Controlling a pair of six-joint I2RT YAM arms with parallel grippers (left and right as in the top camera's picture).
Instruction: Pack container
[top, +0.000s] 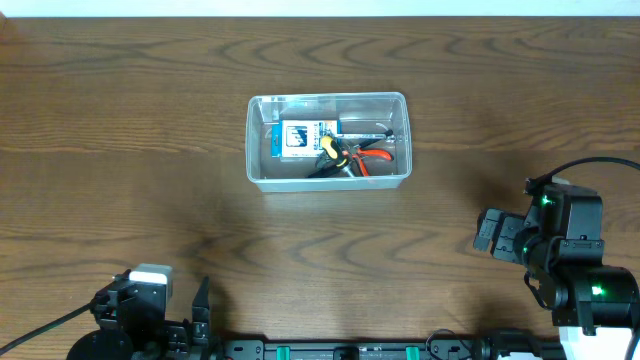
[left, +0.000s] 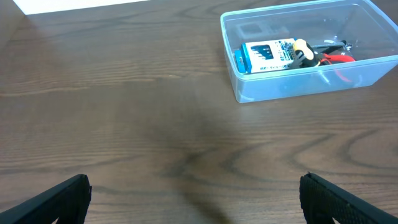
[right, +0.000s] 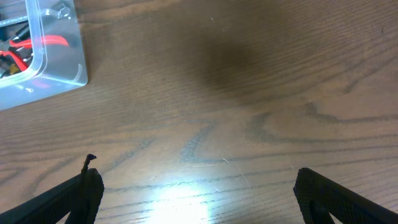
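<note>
Dark wood-grain desk (top: 120, 150); pale strip (top: 320, 7) along far edge. Patch of glare on wood in right wrist view.

Clear container (top: 300, 183) upright at mid-desk, a little toward far side. Long axis left to right, open top upward. Inside, close together: blue-white packet (top: 300, 139), red-handled pliers (top: 375, 160), yellow-black tool (top: 330, 148).

Left claw (left: 196, 190) at near left edge, fingers spread wide, gripping nothing. Right claw (right: 199, 186) at near right, well apart from container, also spread.

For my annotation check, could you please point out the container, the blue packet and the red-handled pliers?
container (top: 256, 145): overhead view, left wall.
blue packet (top: 303, 140): overhead view, printed face.
red-handled pliers (top: 377, 156): overhead view, red handle.
</note>
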